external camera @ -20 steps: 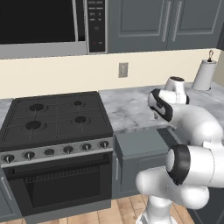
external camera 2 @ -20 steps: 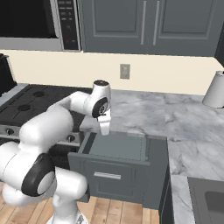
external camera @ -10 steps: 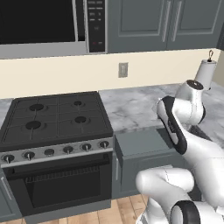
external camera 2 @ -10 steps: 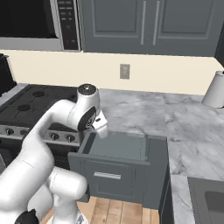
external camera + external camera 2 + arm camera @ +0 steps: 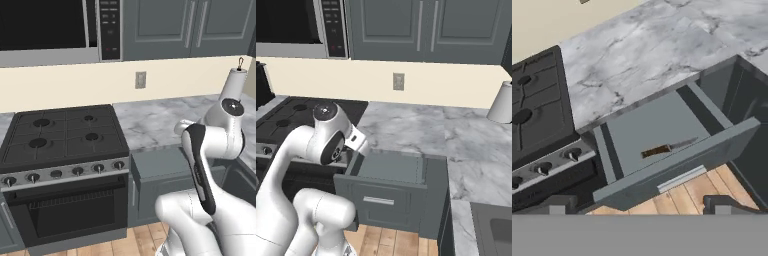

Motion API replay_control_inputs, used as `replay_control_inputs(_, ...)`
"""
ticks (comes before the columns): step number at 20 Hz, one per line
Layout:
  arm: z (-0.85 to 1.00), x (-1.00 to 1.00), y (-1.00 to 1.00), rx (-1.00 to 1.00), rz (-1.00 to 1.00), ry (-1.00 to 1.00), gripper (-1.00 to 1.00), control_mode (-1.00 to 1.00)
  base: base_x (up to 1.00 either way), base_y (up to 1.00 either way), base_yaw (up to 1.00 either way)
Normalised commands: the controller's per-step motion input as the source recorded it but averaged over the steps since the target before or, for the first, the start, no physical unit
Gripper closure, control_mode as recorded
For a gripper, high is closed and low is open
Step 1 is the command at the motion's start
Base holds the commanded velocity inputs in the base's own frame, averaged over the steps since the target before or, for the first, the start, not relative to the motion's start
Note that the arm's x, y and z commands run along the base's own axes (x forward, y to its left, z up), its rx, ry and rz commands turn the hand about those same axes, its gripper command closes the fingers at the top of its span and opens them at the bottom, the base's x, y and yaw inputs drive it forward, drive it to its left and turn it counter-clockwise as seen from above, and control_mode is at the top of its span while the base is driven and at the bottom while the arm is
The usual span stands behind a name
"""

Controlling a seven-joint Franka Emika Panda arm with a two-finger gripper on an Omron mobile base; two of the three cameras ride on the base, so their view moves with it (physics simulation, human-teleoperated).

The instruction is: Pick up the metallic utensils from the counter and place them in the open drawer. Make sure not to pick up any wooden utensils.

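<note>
One metallic utensil (image 5: 664, 148), silver blade and dark brown handle, lies flat on the floor of the open drawer (image 5: 677, 161), slightly askew to the drawer front and apart from every wall. From the hand view I see nothing else in that box: bare slate-grey floor on both sides of the piece.

Above it hangs the gripper (image 5: 639, 206), jaws spread wide and holding nothing, looking down over the drawer and the veined marble of the counter (image 5: 662, 45). The black stove (image 5: 537, 100) sits just beside the drawer, on the side of the utensil's handle.

My reading is that the piece in the drawer has been placed and the step in hand is drawing back; I cannot tell from these views whether there is another metal piece, or where it would lie. To do it well, I would lift clear of the drawer front before swinging, so that the fingers do not catch the rim or nudge the drawer shut. Were there another piece to fetch, I would check the colour at the far end of each handle before committing: silver tip, yes; orange-tan bowl, no. A thin utensil wants the jaws set across its handle, low to the marble.

At the right base view's lower corner a sink (image 5: 495, 226) shows, too little of it to tell its contents.
</note>
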Motion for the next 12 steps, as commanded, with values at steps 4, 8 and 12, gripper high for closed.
replay_control_inputs(4,0.50,-0.40,0.15,-0.20,0.14,0.00,-1.00,-1.00,0.00,0.00,0.00)
replay_control_inputs(8,0.29,-0.31,0.11,-0.07,0.09,0.02,-1.00,-1.00,0.00,0.00,0.00)
replay_control_inputs(12,0.11,-0.30,0.15,-0.01,0.02,0.06,-1.00,-1.00,0.00,0.00,0.00)
